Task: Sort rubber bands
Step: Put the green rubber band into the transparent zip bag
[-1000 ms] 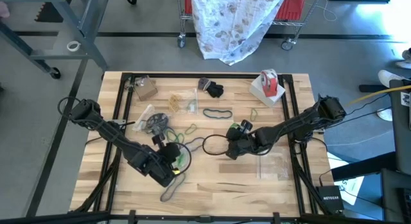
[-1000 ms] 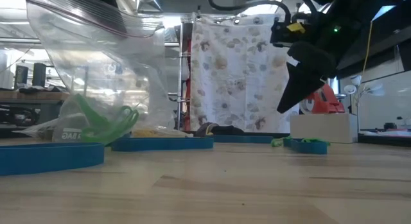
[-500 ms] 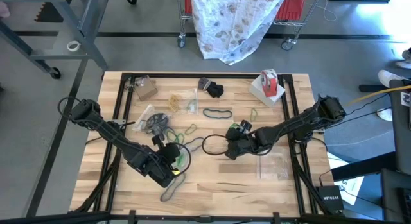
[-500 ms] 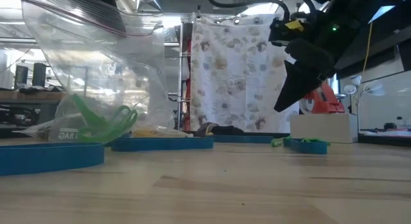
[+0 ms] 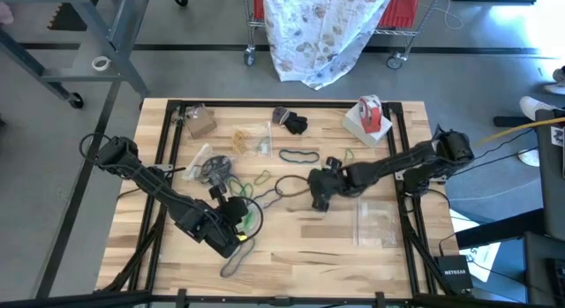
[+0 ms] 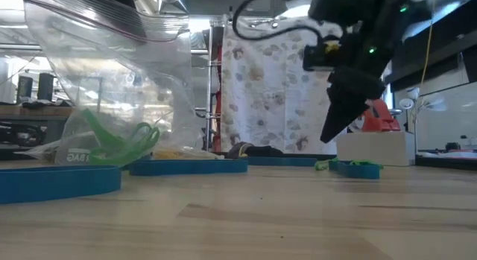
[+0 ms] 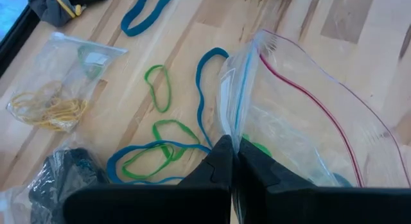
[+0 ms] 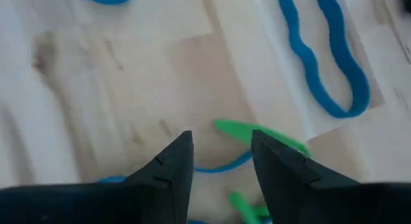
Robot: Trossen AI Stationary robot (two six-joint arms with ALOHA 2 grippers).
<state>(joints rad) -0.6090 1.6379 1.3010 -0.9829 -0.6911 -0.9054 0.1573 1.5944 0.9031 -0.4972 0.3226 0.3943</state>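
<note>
My left gripper (image 5: 235, 218) is in the near-left part of the table, shut on a clear zip bag (image 7: 302, 121) with green bands (image 6: 119, 141) inside. Loose green bands (image 7: 157, 89) and teal-blue bands (image 7: 205, 89) lie flat on the wood beside the bag. My right gripper (image 5: 318, 200) hovers open over the table's middle. In its wrist view (image 8: 221, 139) its fingers point down at a green band (image 8: 263, 135) and a teal-blue band (image 8: 334, 63) lying flat below. In the low view it (image 6: 329, 135) is clear of the table. My left gripper pinches the clear bag's open rim (image 7: 232, 121), by the blue and red zip lines, between its two fingers. The bag stands up from the hold with its mouth open; its lower part rests on the table.
A red-and-white tape roll (image 5: 370, 111) sits on a white box at the far right. Small bags of tan bands (image 5: 243, 140) and dark bands (image 5: 212, 168) lie far left. A flat clear bag (image 5: 375, 221) lies near right, a teal-blue band (image 5: 298, 154) far of centre.
My right gripper has moved a little toward the table's far edge and left, staying above the table. The left arm and its bag have kept still.
</note>
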